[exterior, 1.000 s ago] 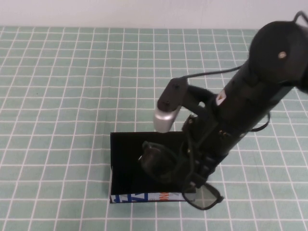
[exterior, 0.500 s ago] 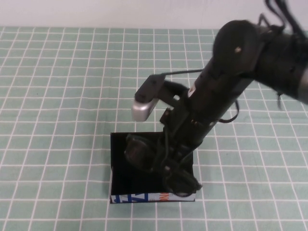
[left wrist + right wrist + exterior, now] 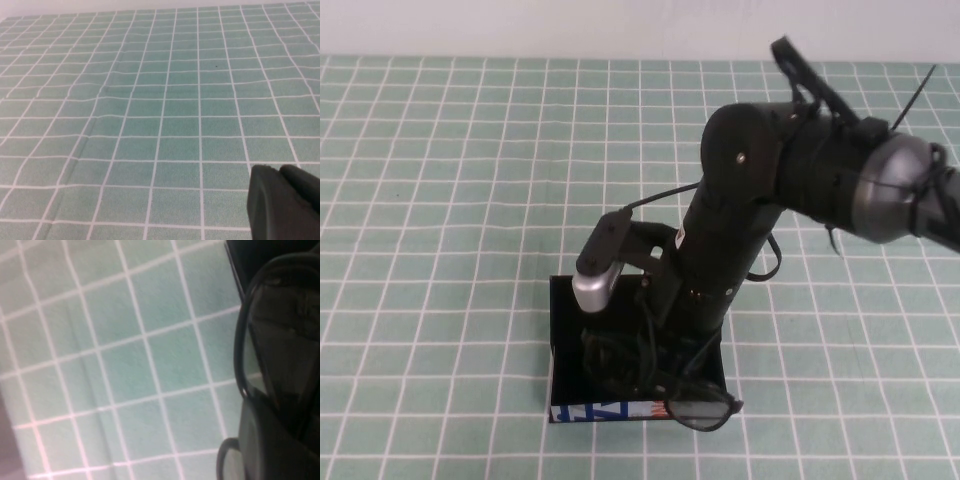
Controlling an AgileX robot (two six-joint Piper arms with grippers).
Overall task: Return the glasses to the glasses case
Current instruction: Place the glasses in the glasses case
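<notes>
The black glasses case lies open near the table's front edge, its white printed front edge facing me. My right gripper reaches down into it, shut on the black glasses. One lens sits low inside the case; the other lens pokes out over the case's front right corner. In the right wrist view the glasses' rim curves just past the dark finger. My left gripper hangs shut and holding nothing above bare cloth, away from the case.
A green cloth with a white grid covers the whole table up to the pale back wall. The right arm's wrist camera and cable overhang the case's back edge.
The right arm has swung left and lower over the case, carrying the glasses with it. The outer lens has come from right of the case to its front right corner.
</notes>
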